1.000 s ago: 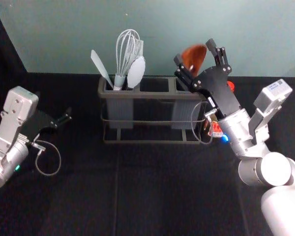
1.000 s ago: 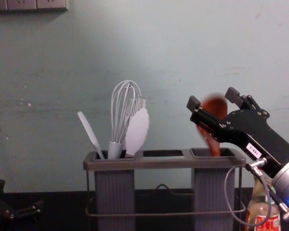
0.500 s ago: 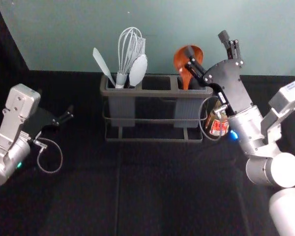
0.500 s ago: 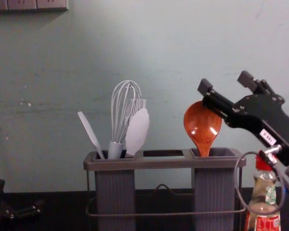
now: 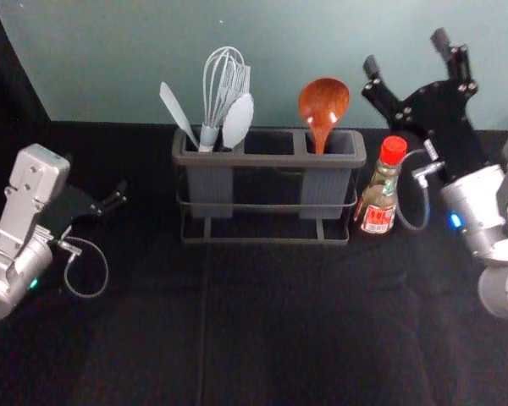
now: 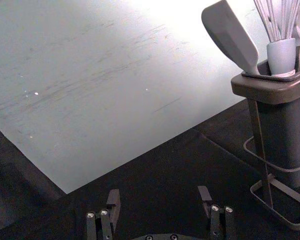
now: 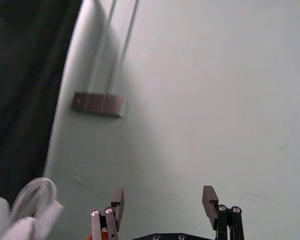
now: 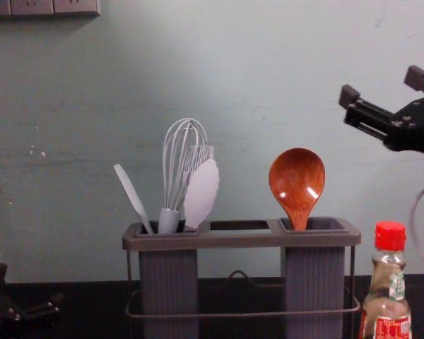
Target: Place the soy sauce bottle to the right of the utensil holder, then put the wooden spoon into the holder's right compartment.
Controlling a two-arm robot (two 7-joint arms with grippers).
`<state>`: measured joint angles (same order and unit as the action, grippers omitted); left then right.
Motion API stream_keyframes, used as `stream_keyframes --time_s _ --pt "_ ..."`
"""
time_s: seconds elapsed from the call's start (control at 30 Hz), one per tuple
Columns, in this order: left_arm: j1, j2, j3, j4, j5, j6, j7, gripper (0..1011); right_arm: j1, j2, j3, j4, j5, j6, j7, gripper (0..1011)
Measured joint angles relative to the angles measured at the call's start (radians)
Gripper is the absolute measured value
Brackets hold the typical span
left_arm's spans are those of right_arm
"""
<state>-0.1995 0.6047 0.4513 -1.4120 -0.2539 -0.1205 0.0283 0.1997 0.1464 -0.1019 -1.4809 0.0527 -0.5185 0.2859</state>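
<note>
Left tool (image 6: 159,192) out toward the left edge of the surface (image 5: 144,347), parked; fingers spread, nothing between them. Surface draped in black cloth, matt, faintly creased. Next, by the far edge, roughly midway between the corners, the utensil holder (image 5: 267,159): smooth grey rim with rounded corners, thin wire frame beneath, ribbed cups. Left compartment carries a flat pale spatula (image 5: 176,110), leaning outward, a whisk (image 5: 224,76) of looped wires, and a blunt oval utensil (image 5: 237,120); these look like silicone or plastic. Wooden spoon (image 5: 324,101) stands in the right compartment (image 8: 314,282), bowl up: red-brown, glossy, round, a highlight on it. Just beside the holder's right end, upright near the far edge, the soy sauce bottle (image 5: 378,207): clear glass by the look, narrow neck, red cap (image 5: 393,150), red-and-white label. Both placements look done, in my judgement. Right tool (image 5: 405,51) raised toward the far right corner, spread wide, pinching nothing. Chief worry is here: its cable loop (image 5: 425,199) hangs near the bottle's side of things, and a low or leftward swing could snag the neck and topple it. A knock to the top-heavy spoon could twist it or jog the light-looking holder into the glass.
</note>
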Motion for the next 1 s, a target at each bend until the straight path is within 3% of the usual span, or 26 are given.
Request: stream_keyframes --time_s 0.13,0.33,0.47,0.67,1.0 --pt "0.000 0.000 0.000 0.000 0.000 0.000 0.000 1011 -0.020 0.031 0.013 -0.070 -0.040 0.102 -0.033 1002" --pt "0.000 0.000 0.000 0.000 0.000 0.000 0.000 1010 -0.032 0.073 0.019 -0.125 -0.052 0.229 -0.044 1002" --pt "0.000 0.000 0.000 0.000 0.000 0.000 0.000 1011 -0.033 0.100 0.023 -0.147 -0.053 0.283 -0.044 1002" --pt "0.000 0.000 0.000 0.000 0.000 0.000 0.000 1011 -0.032 0.131 0.038 -0.153 -0.049 0.313 -0.044 1002" --pt "0.000 0.000 0.000 0.000 0.000 0.000 0.000 1011 -0.041 0.183 0.091 -0.126 -0.025 0.368 -0.044 1002"
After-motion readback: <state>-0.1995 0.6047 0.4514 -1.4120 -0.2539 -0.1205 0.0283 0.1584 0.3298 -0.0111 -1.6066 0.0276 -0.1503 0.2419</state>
